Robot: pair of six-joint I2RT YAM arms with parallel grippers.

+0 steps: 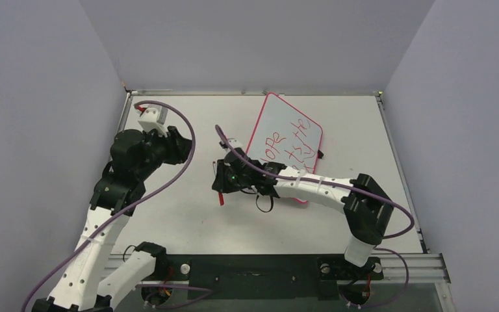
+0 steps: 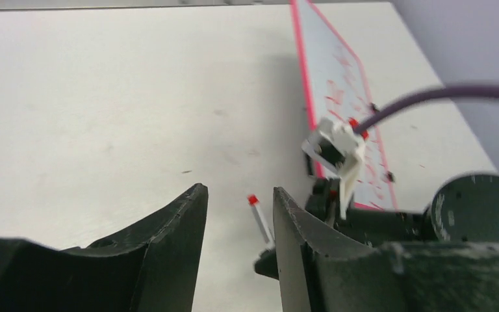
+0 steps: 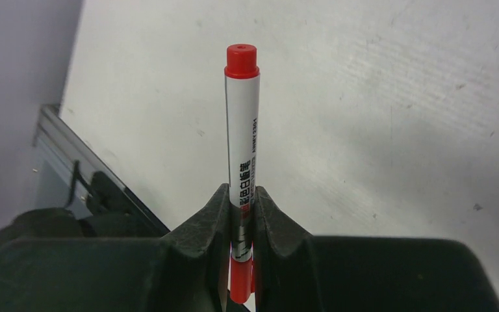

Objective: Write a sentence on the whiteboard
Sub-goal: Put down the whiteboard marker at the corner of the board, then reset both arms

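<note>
Between my right fingers (image 3: 211, 218): red marker (image 3: 242, 130), clamped.
Left fingers (image 2: 182, 214) apart, empty. I would open the right fingers, letting the marker go onto the tabletop left of the whiteboard.

Small flat glossy-white whiteboard with red-pink rim (image 1: 274, 120) lies on large grey-white tabletop (image 1: 169, 221), right of centre, toward far edge, set askew. Red handwritten sentence (image 1: 289, 146) on board's near half. Black two-finger right gripper (image 1: 225, 184) just left of board's near corner, with red-capped white marker pen (image 3: 242, 130) between its fingers. Black left gripper (image 1: 180, 148) further left, well apart from board.
</note>
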